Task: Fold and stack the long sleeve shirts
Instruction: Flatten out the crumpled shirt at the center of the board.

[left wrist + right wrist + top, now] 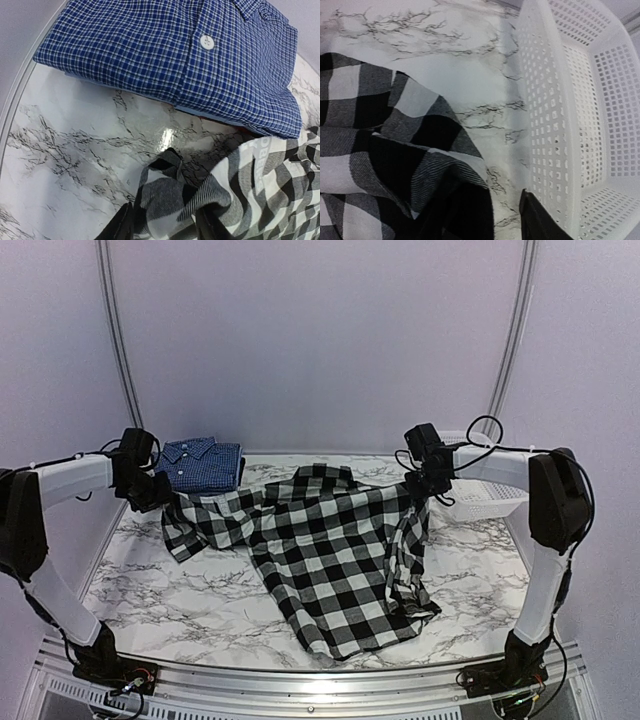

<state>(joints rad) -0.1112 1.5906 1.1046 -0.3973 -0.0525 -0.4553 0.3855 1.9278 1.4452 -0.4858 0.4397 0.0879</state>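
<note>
Top external view: left gripper [163,502] and right gripper [418,492] are sitting at the checked shirt [330,560] sleeves, can't tell if they're gripping.

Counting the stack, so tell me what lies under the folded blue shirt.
A pale blue edge and a red sliver peek out beneath the folded blue shirt, above the marble table. What they belong to is covered.
</note>
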